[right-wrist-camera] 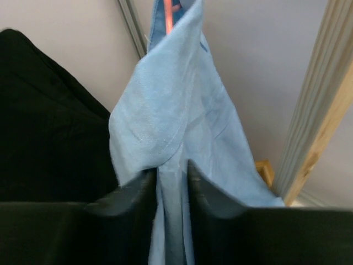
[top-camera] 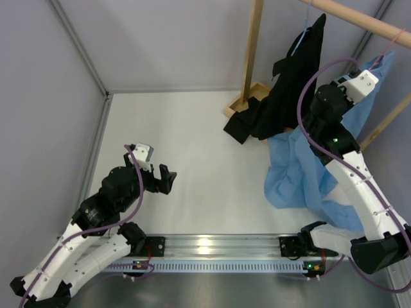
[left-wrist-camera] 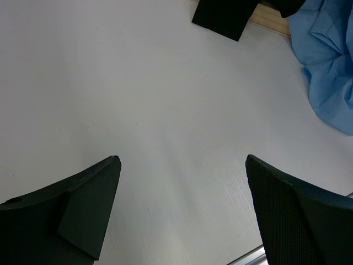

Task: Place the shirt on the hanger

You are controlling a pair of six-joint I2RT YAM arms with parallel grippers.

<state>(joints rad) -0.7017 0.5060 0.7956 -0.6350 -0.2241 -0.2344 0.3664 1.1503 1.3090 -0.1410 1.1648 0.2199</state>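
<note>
The right gripper [right-wrist-camera: 172,178] is up near the wooden rail [top-camera: 359,19], jaws almost together with a fold of the shirt [right-wrist-camera: 176,110] pinched between them, I'd guess to settle the cloth on the hanger [right-wrist-camera: 167,14], whose pink wire peeks out just above. The shirt trails down to the table [left-wrist-camera: 138,83]. The left gripper [left-wrist-camera: 182,165] hangs spread wide, well apart from it.
</note>
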